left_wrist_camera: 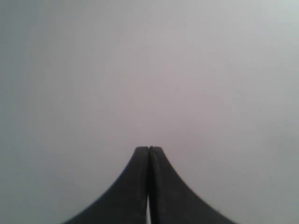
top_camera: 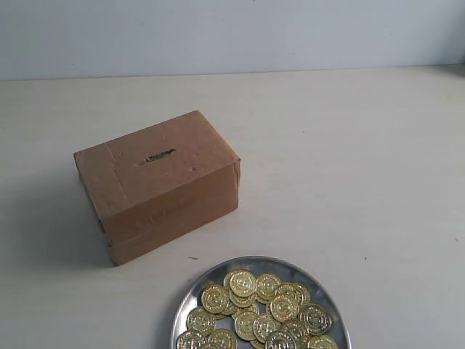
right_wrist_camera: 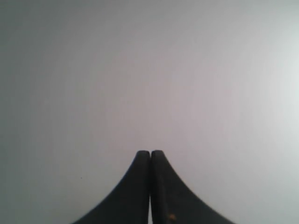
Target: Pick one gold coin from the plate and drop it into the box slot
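Observation:
In the exterior view a brown cardboard box (top_camera: 160,185) stands left of centre on the pale table, its narrow dark slot (top_camera: 157,156) on the top face. A round silver plate (top_camera: 197,289) lies at the bottom edge, partly cut off, holding several gold coins (top_camera: 263,313). Neither arm appears in the exterior view. My left gripper (left_wrist_camera: 148,149) is shut with its black fingertips pressed together, nothing between them, facing a blank grey surface. My right gripper (right_wrist_camera: 150,152) is likewise shut and holds nothing.
The pale table (top_camera: 363,167) stretches to the right of the box and behind it up to a light wall (top_camera: 232,33). Both wrist views show only plain grey background.

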You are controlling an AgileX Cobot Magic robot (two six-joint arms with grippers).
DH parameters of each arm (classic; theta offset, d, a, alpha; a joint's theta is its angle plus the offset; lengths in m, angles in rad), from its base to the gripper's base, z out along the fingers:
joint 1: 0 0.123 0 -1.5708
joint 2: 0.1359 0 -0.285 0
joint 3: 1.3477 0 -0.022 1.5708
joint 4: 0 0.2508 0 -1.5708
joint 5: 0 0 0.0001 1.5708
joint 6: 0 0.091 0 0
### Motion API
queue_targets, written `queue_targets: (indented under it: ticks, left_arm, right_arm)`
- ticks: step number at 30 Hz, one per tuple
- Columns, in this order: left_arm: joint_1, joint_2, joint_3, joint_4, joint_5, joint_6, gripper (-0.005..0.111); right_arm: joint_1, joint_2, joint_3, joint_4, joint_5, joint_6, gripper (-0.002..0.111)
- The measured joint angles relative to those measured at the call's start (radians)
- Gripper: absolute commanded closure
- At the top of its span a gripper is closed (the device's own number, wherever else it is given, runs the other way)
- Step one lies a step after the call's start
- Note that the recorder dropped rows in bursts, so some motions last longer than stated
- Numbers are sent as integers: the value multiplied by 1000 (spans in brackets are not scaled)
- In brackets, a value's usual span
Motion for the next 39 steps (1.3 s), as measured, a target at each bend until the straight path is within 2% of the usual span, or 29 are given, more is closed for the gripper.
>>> queue_targets:
  ticks: [4, 6, 11, 13, 16, 18, 20, 24, 26, 32, 39]
  left_arm:
    - [6, 0, 0, 2, 1, 0, 107]
    - [33, -2, 20, 16, -17, 0, 107]
    - [156, -3, 229, 18, -288, 0, 107]
    - [182, -3, 346, 36, -420, -1, 107]
    - [185, 0, 502, 116, -530, -2, 107]
    - [169, 1, 620, 164, -593, -2, 107]
    - [145, 2, 684, 195, -623, -2, 107]
    - [30, 2, 855, 289, -652, -2, 107]
    - [-8, 2, 939, 321, -662, -3, 107]
    - [-17, 3, 1075, 336, -684, -3, 107]
    - [-17, 3, 1091, 336, -686, -3, 107]
  right_arm:
    - [0, 0, 0, 102, 26, 0, 108]
    - [0, 0, 0, 123, 23, 0, 108]
    - [0, 0, 146, 132, -367, 0, 108]
    - [0, 0, 220, 132, -447, 0, 108]
    - [0, 2, 328, 132, -475, 0, 108]
    - [0, 2, 406, 132, -480, 0, 108]
    - [0, 2, 460, 129, -482, 0, 108]
    - [0, 2, 601, 127, -495, 0, 108]
    - [0, 2, 669, 82, -499, 0, 108]
    - [0, 2, 768, 30, -494, 0, 108]
    - [0, 2, 768, 28, -483, 0, 108]
